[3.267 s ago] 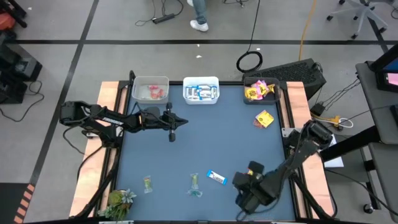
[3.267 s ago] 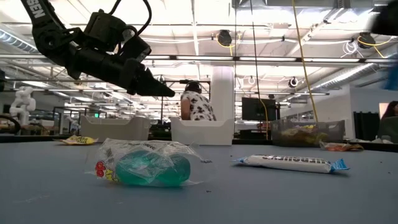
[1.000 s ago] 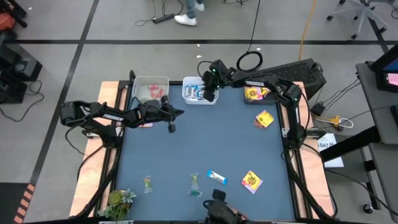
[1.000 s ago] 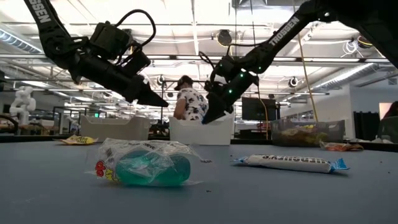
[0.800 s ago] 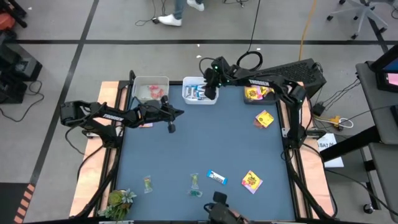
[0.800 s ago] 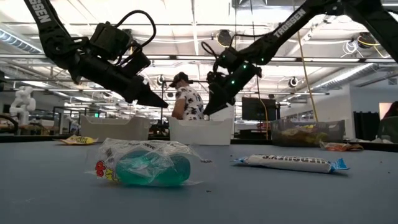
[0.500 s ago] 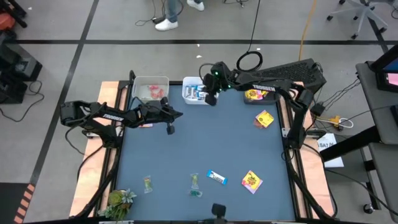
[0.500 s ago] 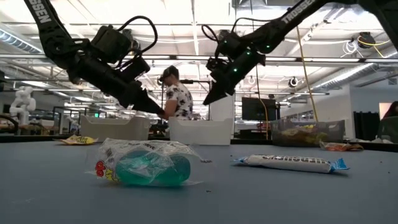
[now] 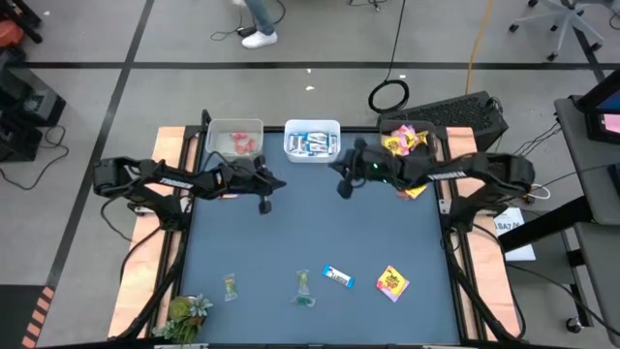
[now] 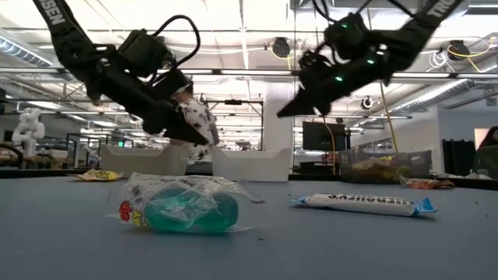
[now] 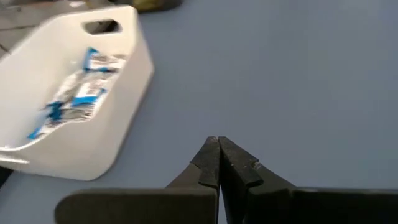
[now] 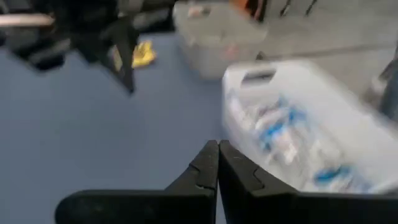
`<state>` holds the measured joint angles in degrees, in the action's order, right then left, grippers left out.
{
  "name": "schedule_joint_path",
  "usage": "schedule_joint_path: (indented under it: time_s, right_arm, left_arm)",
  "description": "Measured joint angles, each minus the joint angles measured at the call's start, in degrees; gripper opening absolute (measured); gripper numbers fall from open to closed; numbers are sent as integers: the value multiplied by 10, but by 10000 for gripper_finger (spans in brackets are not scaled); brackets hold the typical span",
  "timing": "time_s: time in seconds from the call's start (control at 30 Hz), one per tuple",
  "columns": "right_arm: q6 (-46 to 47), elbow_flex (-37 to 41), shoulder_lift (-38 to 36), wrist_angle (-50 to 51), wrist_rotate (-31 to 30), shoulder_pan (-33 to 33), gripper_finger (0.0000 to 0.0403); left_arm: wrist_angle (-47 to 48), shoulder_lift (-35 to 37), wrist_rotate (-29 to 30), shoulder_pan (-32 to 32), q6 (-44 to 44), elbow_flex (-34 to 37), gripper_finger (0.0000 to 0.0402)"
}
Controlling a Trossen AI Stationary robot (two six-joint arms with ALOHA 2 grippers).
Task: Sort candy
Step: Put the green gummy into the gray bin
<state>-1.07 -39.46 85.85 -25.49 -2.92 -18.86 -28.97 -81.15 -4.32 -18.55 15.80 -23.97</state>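
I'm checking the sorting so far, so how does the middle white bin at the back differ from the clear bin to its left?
The middle white bin has opaque white walls; the clear bin is see-through. The white bin holds blue-and-white bar wrappers; the clear bin holds small red or pink pieces. The white bin looks fuller. Both stand side by side along the table's back edge, and neither gripper is in either.

Even, bright overhead light falls on the blue table [image 9: 320, 233], so shadows under the arms are faint. In the low view ceiling lights glare white behind the dark arms, and the near green candy [image 10: 187, 208] is sharp while the room softens. The right wrist view smears the white bin [image 12: 298, 124] badly; the left wrist view is slightly soft.
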Motion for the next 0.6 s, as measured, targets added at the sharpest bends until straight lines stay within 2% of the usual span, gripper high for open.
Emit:
schedule_joint_path:
  time_s: [0.23,0.37,0.47,0.6]
  right_arm:
    - [75,52,-45,2,-5,49,1]
    - [46,60,-49,-2,-73,89,1]
    - [35,65,-48,-8,-119,111,0]
    - [27,67,-44,-30,-121,126,0]
  left_arm:
    - [184,21,-11,62,24,-68,2]
    - [301,37,-9,118,25,-101,1]
    - [381,44,26,167,-7,-123,1]
    - [486,44,71,244,-75,-151,1]
